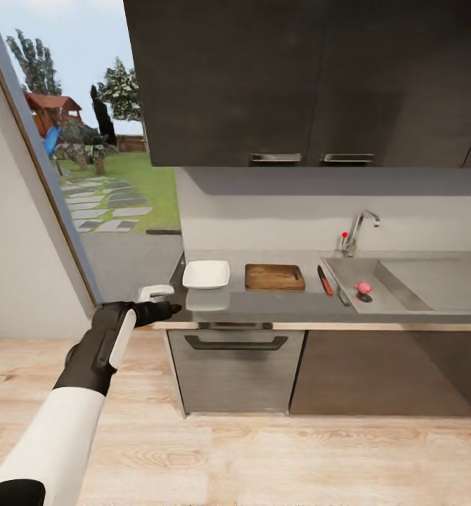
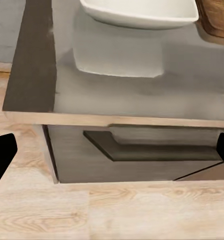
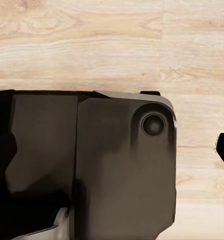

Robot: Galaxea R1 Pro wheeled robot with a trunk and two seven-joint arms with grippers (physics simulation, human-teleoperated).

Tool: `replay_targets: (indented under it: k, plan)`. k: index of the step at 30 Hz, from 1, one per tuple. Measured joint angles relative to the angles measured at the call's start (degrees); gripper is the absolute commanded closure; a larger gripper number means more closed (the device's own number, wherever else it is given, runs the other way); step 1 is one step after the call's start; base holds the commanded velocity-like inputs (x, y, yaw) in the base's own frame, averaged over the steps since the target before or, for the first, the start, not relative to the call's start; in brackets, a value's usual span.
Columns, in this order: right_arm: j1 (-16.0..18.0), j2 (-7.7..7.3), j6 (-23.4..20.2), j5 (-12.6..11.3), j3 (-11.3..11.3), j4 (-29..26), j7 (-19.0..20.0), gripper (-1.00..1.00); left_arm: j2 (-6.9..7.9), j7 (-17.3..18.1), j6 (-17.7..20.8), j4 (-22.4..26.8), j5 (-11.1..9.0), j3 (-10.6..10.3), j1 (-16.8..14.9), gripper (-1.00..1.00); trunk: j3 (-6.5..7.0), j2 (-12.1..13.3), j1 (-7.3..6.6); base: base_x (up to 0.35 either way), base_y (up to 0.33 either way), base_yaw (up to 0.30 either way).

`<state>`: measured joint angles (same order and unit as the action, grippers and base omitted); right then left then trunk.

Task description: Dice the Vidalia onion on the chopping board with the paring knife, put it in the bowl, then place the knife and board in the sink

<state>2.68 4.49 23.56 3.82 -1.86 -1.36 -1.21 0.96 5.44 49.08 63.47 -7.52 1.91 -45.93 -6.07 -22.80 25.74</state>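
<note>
While the Vidalia onion [image 1: 363,287] is seen at four o'clock in the sink [image 1: 432,275] basin beside the paring knife [image 1: 325,280], it is judged small, firm, smooth and liable to roll, best pinched across its middle. Along the left wrist view, the left gripper [image 2: 112,150] is spread wide, empty, before the bowl [image 2: 140,13] at twelve o'clock. By the right wrist view, the right gripper [image 3: 114,150] is likewise parted over the robot's dark base [image 3: 122,170].

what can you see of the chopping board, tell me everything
The chopping board is a brown, wood-grained rectangle with rounded corners and a slot handle near its right end. It lies flat on the grey countertop, between the white bowl on its left and the paring knife on its right, apart from both. Nothing rests on it and no gripper touches it. One corner of it shows in the left wrist view.
</note>
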Motion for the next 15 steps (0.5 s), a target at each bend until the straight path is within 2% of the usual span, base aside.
replay_targets:
  k: [3,5,15]
  plan:
    - [0.0,-0.01,0.0,0.0,0.0,0.0,0.0,-1.00,-0.09,0.1,-0.2,0.3,0.2,-2.5,0.0,-1.00,0.00,0.0,-0.01,0.135,-0.251,0.000]
    - [0.0,-0.02,0.0,0.0,0.0,0.0,-0.1,-1.00,-0.12,0.1,-0.3,0.9,0.2,-3.1,0.0,-1.00,0.00,0.0,-0.01,0.170,-0.257,0.000]
    - [0.0,-0.02,0.0,0.0,0.0,0.0,-0.1,-1.00,-0.30,0.0,-0.3,4.4,0.3,-3.8,0.1,-1.00,0.00,0.0,-0.01,0.203,-0.252,0.000]
